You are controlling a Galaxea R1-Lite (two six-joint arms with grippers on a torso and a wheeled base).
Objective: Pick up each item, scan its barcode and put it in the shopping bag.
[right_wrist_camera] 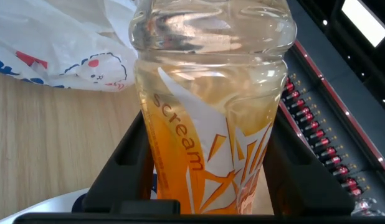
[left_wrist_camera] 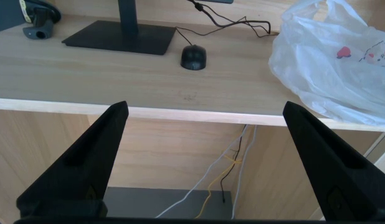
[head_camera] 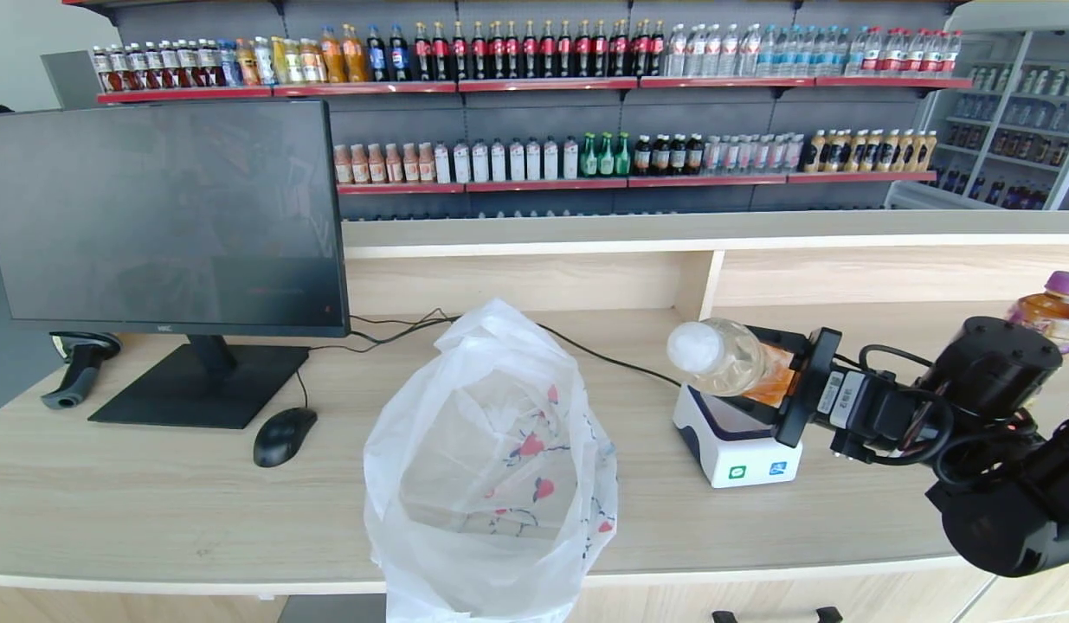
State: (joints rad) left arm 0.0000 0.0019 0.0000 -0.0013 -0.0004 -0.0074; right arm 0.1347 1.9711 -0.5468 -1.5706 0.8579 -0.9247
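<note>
My right gripper (head_camera: 781, 381) is shut on a clear drink bottle (head_camera: 726, 356) with an orange label, held on its side just above the white barcode scanner (head_camera: 731, 441). Its white cap end points toward the shopping bag. In the right wrist view the bottle (right_wrist_camera: 211, 112) sits between the two black fingers (right_wrist_camera: 127, 162). The white plastic shopping bag (head_camera: 491, 467) stands open at the counter's front middle, and its side (left_wrist_camera: 336, 59) lies on the counter in the left wrist view. My left gripper (left_wrist_camera: 205, 155) is open, just off the counter's front edge, with nothing between its fingers.
A monitor (head_camera: 162, 216), a black mouse (head_camera: 283, 435) and a handheld scanner (head_camera: 77, 368) occupy the counter's left side. Another bottle with a purple cap (head_camera: 1053, 311) stands at the far right. A cable (head_camera: 603, 359) runs behind the bag. Drink shelves line the back wall.
</note>
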